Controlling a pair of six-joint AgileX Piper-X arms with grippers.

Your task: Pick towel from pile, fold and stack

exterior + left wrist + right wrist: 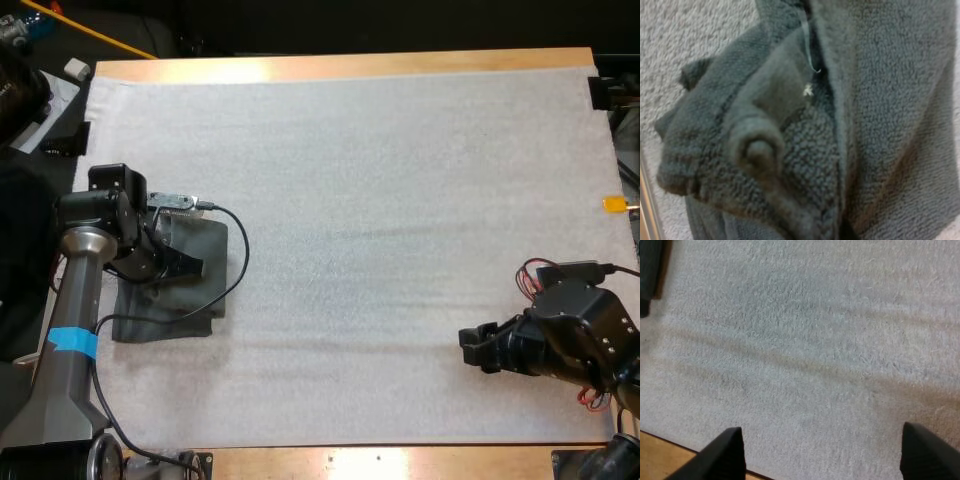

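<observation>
One wooden table holds one white mat, one dark grey-green towel lies at the mat's left side under the left gripper, whose grip I cannot tell, and the right gripper is spread wide over the mat's bare right side.

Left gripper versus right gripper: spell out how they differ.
The left gripper is down on the dark towel at the left of the mat in the high view; the right gripper hangs over bare mat at the right. The right gripper's fingers stand apart, clear of anything, while the left wrist view looks close onto towel folds. Both are black.
</observation>
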